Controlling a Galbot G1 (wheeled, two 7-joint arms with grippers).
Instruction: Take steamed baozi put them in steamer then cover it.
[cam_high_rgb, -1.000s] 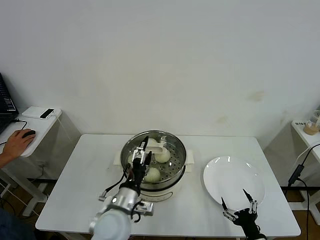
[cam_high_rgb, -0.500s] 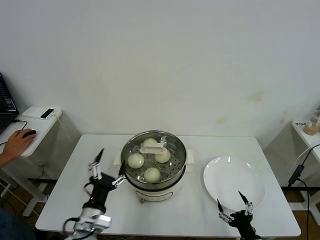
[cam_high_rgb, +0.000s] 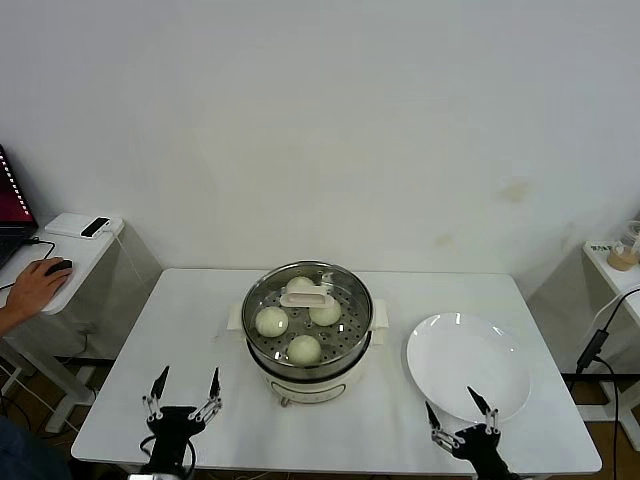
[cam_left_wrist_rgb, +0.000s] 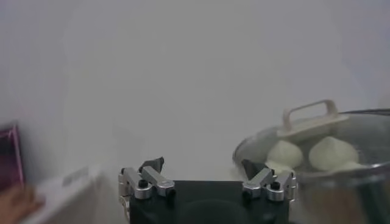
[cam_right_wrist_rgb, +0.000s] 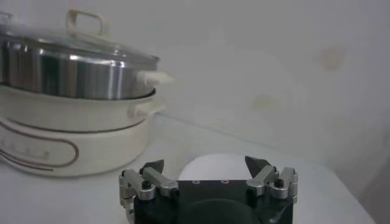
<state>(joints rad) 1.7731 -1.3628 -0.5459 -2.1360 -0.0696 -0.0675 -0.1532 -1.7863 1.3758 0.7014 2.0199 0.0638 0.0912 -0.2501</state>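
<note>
The steamer (cam_high_rgb: 312, 383) stands at the table's middle with the glass cover (cam_high_rgb: 303, 297) resting on it. Through the glass I see the steamed baozi: three clear ones (cam_high_rgb: 271, 321), (cam_high_rgb: 323, 313), (cam_high_rgb: 304, 348) and one (cam_high_rgb: 300, 285) partly behind the handle. My left gripper (cam_high_rgb: 183, 392) is open and empty at the table's front left, well away from the steamer. My right gripper (cam_high_rgb: 459, 412) is open and empty at the front right, beside the plate. The left wrist view shows its gripper (cam_left_wrist_rgb: 203, 165), the cover (cam_left_wrist_rgb: 311, 119) and baozi (cam_left_wrist_rgb: 285, 153). The right wrist view shows its gripper (cam_right_wrist_rgb: 206, 164) and the steamer (cam_right_wrist_rgb: 73, 73).
An empty flat white plate (cam_high_rgb: 468, 365) lies right of the steamer and also shows in the right wrist view (cam_right_wrist_rgb: 213, 167). A side table (cam_high_rgb: 70, 250) with a person's hand on a mouse (cam_high_rgb: 40, 280) is at far left. A shelf (cam_high_rgb: 615, 265) stands at far right.
My left gripper has drawn back from the cover's handle to the table's front left edge, open. The cover stays on the steamer. My right gripper has shifted slightly toward the front edge.
</note>
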